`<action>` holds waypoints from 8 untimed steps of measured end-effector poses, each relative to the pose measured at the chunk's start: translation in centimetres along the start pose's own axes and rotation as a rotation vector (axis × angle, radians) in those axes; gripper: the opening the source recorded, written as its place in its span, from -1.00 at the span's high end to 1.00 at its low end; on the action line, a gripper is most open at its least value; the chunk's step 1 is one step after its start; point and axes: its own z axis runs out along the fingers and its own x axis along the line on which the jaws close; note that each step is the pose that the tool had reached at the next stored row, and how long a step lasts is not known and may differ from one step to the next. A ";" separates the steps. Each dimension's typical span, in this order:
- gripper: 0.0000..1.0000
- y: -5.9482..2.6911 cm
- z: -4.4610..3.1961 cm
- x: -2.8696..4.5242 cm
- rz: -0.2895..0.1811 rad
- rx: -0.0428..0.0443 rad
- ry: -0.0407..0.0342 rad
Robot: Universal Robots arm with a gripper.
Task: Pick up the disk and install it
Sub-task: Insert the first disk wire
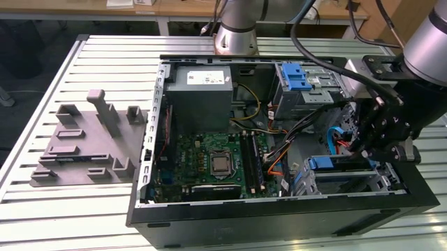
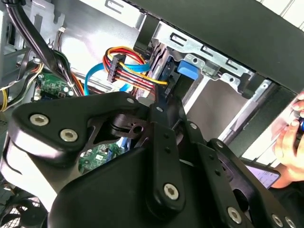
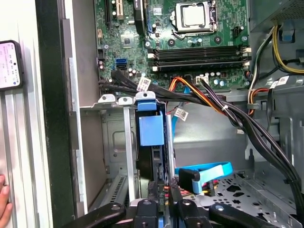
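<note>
The disk (image 3: 157,164) stands on edge inside the metal drive cage (image 3: 111,142) at the case's front corner, its blue plastic rail (image 3: 152,130) facing the motherboard. My gripper (image 3: 160,192) reaches into the case from above, and its two dark fingers (image 3: 148,192) are partly open at the disk's near end. In the exterior view the gripper (image 1: 359,151) hangs over the blue-railed disk (image 1: 335,163) at the exterior view's right. In the second wrist view the fingers (image 2: 159,102) close toward the disk's blue tab (image 2: 187,70).
Cable bundles (image 3: 213,102) and a blue flat cable (image 3: 204,171) lie close beside the cage. The motherboard (image 1: 209,162), a grey power supply (image 1: 202,97) and an upper bay with a blue latch (image 1: 297,78) share the case. A grey fixture (image 1: 87,141) lies on the table. A person's hand (image 2: 289,142) is nearby.
</note>
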 end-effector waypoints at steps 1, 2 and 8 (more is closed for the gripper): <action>0.53 0.00 -0.17 0.00 0.000 -0.0001 0.0000; 0.53 0.00 -0.32 0.00 0.000 -0.0001 0.0000; 0.79 -0.01 -0.40 0.00 0.000 -0.0002 -0.0001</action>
